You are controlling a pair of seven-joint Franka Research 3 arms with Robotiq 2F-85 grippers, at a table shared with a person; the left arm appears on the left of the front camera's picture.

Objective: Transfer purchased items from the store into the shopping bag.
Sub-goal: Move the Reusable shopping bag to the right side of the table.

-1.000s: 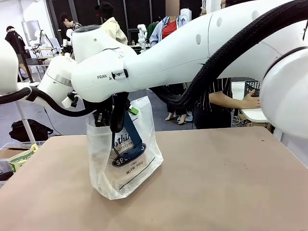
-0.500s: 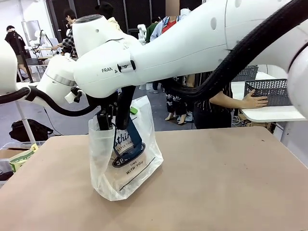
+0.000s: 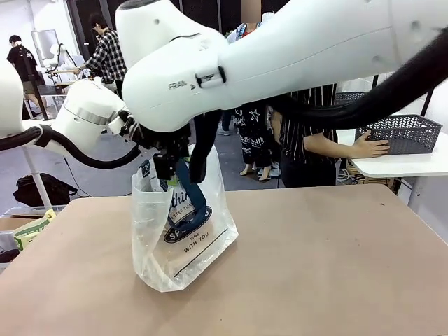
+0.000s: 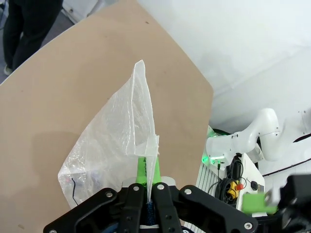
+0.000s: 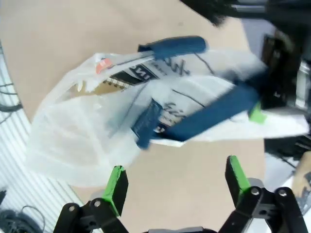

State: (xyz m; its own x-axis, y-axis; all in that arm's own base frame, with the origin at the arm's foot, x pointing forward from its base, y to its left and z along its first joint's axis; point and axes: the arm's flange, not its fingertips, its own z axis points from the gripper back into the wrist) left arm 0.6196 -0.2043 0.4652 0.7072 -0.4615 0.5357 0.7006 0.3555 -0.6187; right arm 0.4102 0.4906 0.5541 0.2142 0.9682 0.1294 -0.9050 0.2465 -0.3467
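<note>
shopping bag: standing upright on the bench, toward its left half, well in from the near edge; translucent, black lettering facing the robot's side; navy handles up at the mouth.
left gripper: pinching the bag's top rim, film rising straight out between the closed green pads; sitting at the mouth's right side in the front view, mostly hidden behind the right arm.
right gripper: standing wide apart, nothing between the fingers; looking down over the bag's mouth, not touching the bag.
bag relative to right gripper: lying beyond the fingertips in the right wrist view, mouth stretched open, navy handle across the top, small red tag at the rim.
bag contents: showing something yellowish through the film in the right wrist view; too blurred to name.
store: sitting on a white side table off the bench's far right corner, well apart from the bag.
person's hand: resting against the basket's left end.
bench: brown top, bare to the right of the bag.
</note>
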